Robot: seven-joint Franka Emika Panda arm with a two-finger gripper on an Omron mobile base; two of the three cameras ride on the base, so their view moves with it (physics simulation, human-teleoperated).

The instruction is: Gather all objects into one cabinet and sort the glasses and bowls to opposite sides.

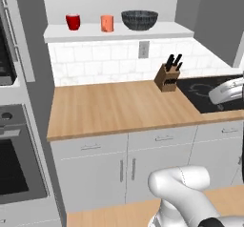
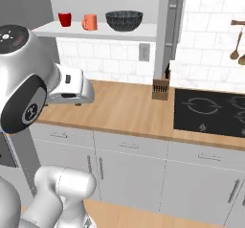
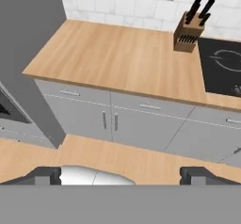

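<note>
- Nearest, at the bottom edge of the hand view, the gripper (image 3: 120,175) shows its two dark fingertips (image 3: 44,175) set far apart toward the lower left and lower right corners, with nothing between them.
- Beyond the tips, across the middle of the hand view, run the grey base cabinets (image 3: 141,119) with their drawer and door handles, above a strip of wood floor.
- On top of them lies the wooden counter (image 1: 119,109), filling the centre of the left base view.
- A knife block (image 1: 167,77) stands on the counter at centre right of that view, just beside the black cooktop (image 1: 209,91) at the right edge.
- Behind the counter a white tiled wall rises, with a grey outlet (image 1: 143,49) in the upper middle.
- Farthest, across the top of the left base view, is the white shelf board (image 1: 114,32) of the open cabinet.
- The red cup (image 1: 73,22) stands at the shelf's left, upper left of the frame.
- The salmon-orange cup (image 1: 107,23) stands near it to the right, apart from it.
- The dark bowl (image 1: 139,19) sits right of the orange cup, top centre, clearly wider than both cups and not touching them.
- In the right base view, wooden utensils (image 2: 235,42) hang on the wall at the upper right edge.
</note>
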